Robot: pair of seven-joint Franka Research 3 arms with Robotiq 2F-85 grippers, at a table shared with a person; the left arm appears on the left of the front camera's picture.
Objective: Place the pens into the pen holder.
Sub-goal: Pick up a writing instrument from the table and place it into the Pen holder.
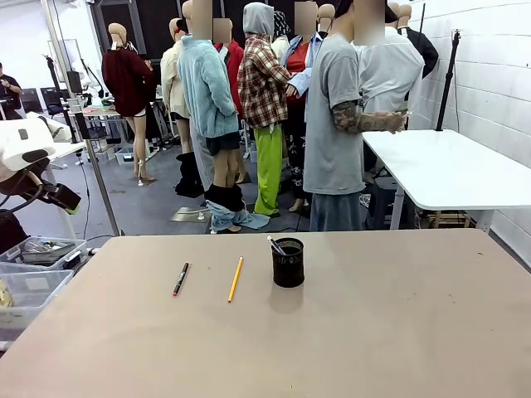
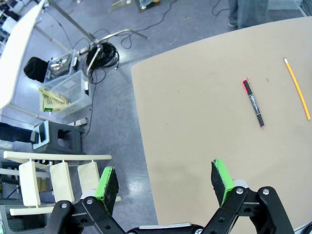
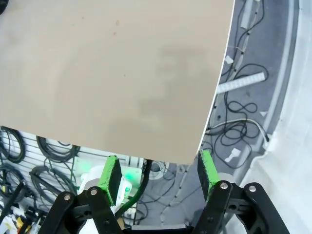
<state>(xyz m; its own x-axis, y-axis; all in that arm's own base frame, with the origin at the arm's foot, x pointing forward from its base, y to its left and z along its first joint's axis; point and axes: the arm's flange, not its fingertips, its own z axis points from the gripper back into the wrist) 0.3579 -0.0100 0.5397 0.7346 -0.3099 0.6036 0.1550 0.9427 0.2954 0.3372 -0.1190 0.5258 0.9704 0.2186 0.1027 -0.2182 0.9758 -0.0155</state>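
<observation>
Here, black wire-mesh cylindrical pen holder (image 1: 288, 265) on bench (image 1: 390, 332), 1 whitish pen (image 1: 275, 245) inside, dark red-ended pen (image 1: 181, 279) and yellow pencil (image 1: 236, 279) left of it, left tool (image 2: 165, 178) and right tool (image 3: 160, 170) spread wide, empty

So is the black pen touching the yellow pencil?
Apart. The front view shows the dark pen and the yellow pencil lying side by side with bare table between them; the left wrist view shows the same gap.

Black wire-mesh pen holder (image 1: 288, 264), dark pen (image 1: 181, 279) with red ends, yellow-orange pencil (image 1: 236, 279), whitish pen (image 1: 275, 245), plain tan surface (image 1: 373, 332), bright green pads (image 2: 108, 184) on black jaws, grey floor (image 1: 149, 207).
</observation>
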